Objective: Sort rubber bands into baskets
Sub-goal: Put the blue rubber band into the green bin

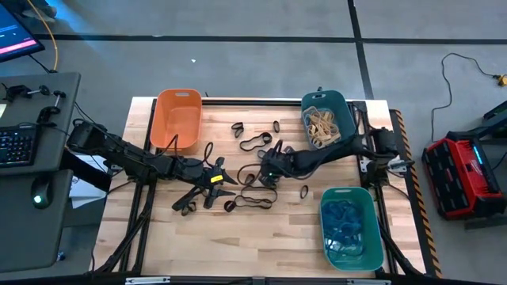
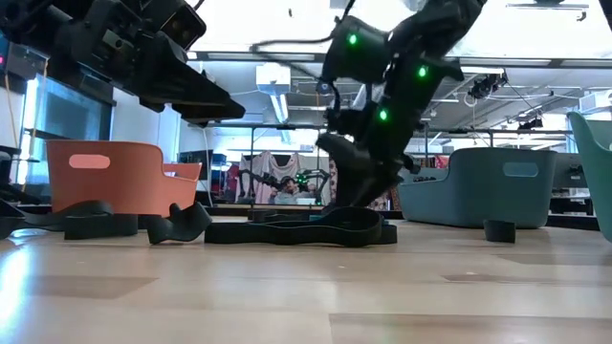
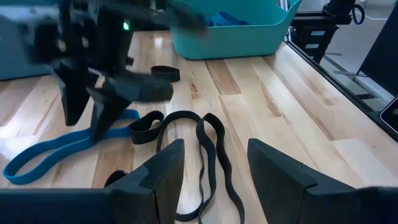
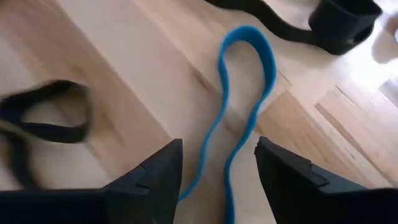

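A long blue rubber band [image 4: 245,106] is seen flat on the wooden tabletop [image 1: 261,237] near its middle, between the spread fingers of the right gripper [image 4: 217,168]. The left gripper [image 3: 211,165] is held wide over black rubber bands [image 3: 199,149].

wood table [image 1: 158,237] | 3 baskets [image 1: 177,119] on it | loose rubber bands [image 1: 253,142] mid-table
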Controlling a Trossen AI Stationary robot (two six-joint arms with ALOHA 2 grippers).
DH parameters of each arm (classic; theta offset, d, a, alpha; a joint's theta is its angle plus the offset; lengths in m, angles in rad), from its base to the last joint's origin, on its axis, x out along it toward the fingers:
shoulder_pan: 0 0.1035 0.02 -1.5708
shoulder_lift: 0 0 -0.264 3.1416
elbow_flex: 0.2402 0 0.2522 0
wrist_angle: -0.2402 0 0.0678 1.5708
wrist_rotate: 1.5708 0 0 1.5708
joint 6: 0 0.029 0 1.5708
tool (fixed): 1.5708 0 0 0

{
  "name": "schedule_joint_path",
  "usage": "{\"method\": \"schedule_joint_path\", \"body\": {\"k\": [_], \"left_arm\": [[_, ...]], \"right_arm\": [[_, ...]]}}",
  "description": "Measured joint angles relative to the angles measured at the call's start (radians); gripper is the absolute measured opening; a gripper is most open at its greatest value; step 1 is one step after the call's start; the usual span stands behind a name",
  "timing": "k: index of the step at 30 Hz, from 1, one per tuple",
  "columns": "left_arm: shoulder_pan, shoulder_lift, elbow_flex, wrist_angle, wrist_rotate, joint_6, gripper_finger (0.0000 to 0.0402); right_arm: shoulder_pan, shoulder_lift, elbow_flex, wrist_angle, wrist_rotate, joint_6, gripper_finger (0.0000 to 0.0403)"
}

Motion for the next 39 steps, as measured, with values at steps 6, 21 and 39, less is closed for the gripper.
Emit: {"method": "schedule_joint_path", "body": {"k": [6,21,39], "left_arm": [[0.0,0.0,0.0,0.0,0.0,0.0,0.017],[0.0,0.0,0.0,-0.001,0.0,-0.002,0.017],[0.0,0.0,0.0,-0.009,-0.042,0.025,0.017]], "right_arm": [[0.0,0.032,0.0,0.004,0.048,0.005,0.0188],[-0.046,0.051,0.002,0.019,-0.097,-0.048,0.0065],[0.198,-0.335,0.001,-0.313,-0.064,0.064,0.0002]]}}
